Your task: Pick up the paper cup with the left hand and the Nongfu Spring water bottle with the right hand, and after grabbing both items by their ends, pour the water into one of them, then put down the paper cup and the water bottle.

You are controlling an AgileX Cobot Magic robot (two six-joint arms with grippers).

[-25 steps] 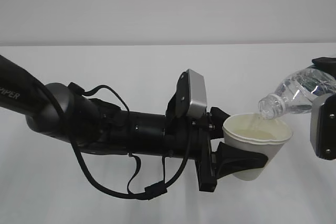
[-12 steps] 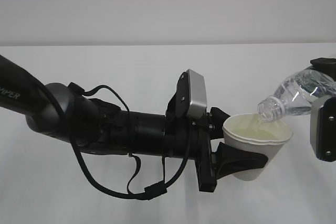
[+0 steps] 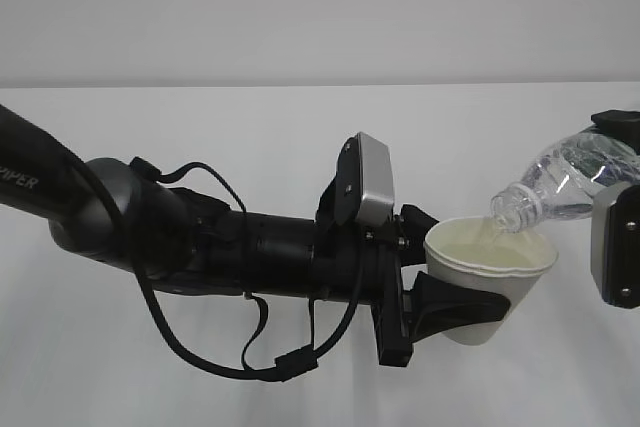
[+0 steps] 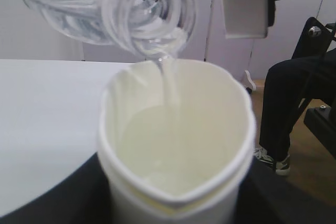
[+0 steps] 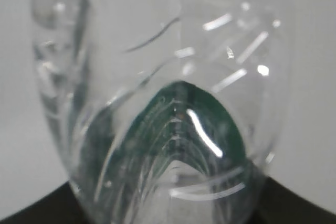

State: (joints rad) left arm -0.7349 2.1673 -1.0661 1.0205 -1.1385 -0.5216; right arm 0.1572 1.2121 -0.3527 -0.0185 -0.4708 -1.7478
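The left hand (image 3: 440, 309), a matte black arm with a smooth silver-grey box on its wrist and loose black cables looping beneath, is reaching in from nine o'clock across the white table (image 3: 200, 127). Its black jaws are clasping the paper cup (image 3: 487, 282) around the lower wall, holding it clear of the table and a little tilted. The cup is thin white paper, tapered, with a rolled rim; in the left wrist view the rim (image 4: 176, 195) is being squeezed out of round into a pointed, teardrop shape at six o'clock. Its inside is looking pale cream and glossy.

The Nongfu Spring water bottle (image 3: 565, 185) is coming in from three o'clock, tipped with its narrow, capless neck pointing down toward eight o'clock, the mouth sitting just above the cup's far rim. It is clear, ribbed, crinkly plastic. The right hand (image 3: 615, 212) is holding it by the rear end; the right wrist view is showing only the bottle's curved ribs and a blurred dark green patch close up, with black gripper parts at the bottom edge.

The water (image 4: 169, 85) is falling from the threaded mouth as a thin clear stream and is already standing well up the cup.
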